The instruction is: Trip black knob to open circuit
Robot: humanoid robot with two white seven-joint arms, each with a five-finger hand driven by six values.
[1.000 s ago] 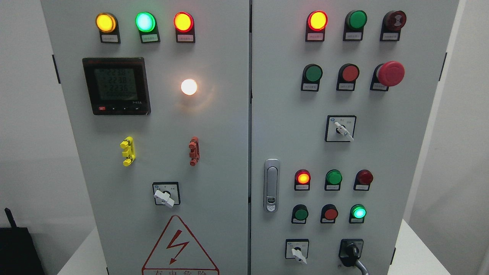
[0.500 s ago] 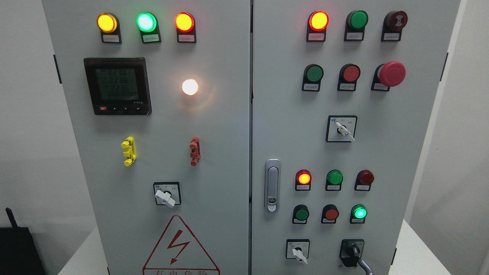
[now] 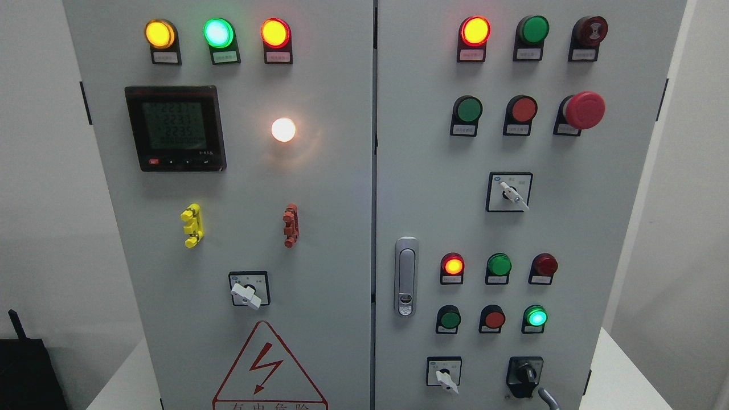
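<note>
No robot hand or finger is in view, so finger state cannot be determined. The black knob (image 3: 527,374) sits at the lower right of the right cabinet door (image 3: 433,205), beside a white-handled selector (image 3: 445,378) and below a lit green lamp (image 3: 536,317). The arm has already been at the black knob and is now withdrawing from it; approach and contact are past.

Only a grey curved sliver, possibly an arm (image 3: 547,397), shows at the bottom edge.
</note>
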